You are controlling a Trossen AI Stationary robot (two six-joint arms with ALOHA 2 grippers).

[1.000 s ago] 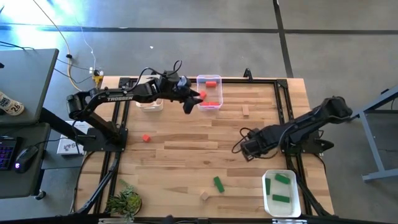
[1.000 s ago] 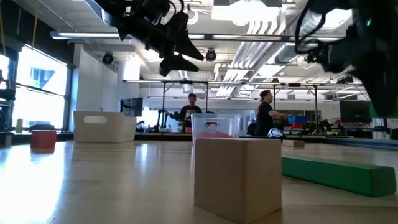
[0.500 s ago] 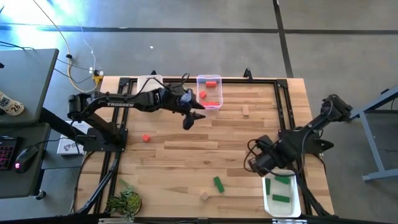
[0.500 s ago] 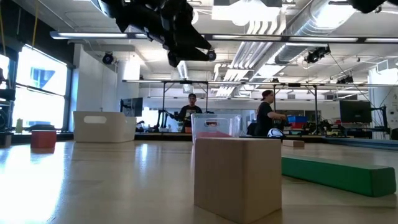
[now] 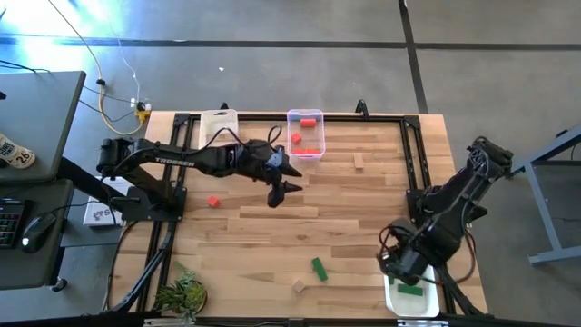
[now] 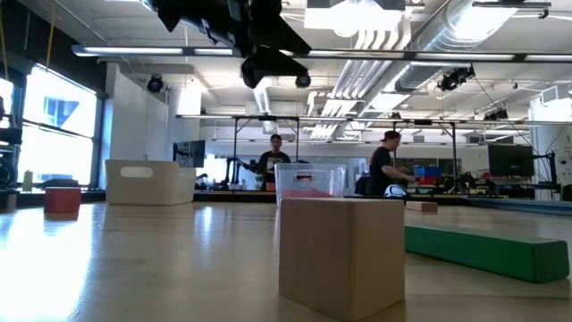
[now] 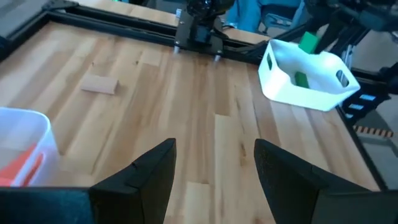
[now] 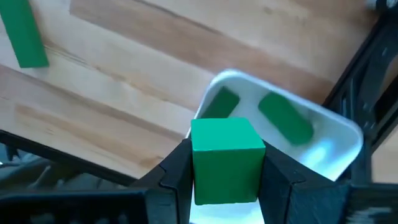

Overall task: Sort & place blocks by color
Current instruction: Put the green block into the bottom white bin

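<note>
Your right claw (image 8: 227, 180) grips a green cube (image 8: 226, 158) above the white bin (image 8: 339, 134): drop it in next. Left claw (image 7: 214, 171) hangs wide, empty, mid-table.

Right gripper (image 5: 400, 269): shifts from mid-table down to the white bin (image 5: 396, 300) at the near right corner, green cube (image 8: 226, 159) clamped between its fingers, now over the bin's rim.
Left gripper (image 5: 289, 184): moves away from the clear bin (image 5: 306, 153) of red blocks toward the table's middle, jaws apart.
</note>
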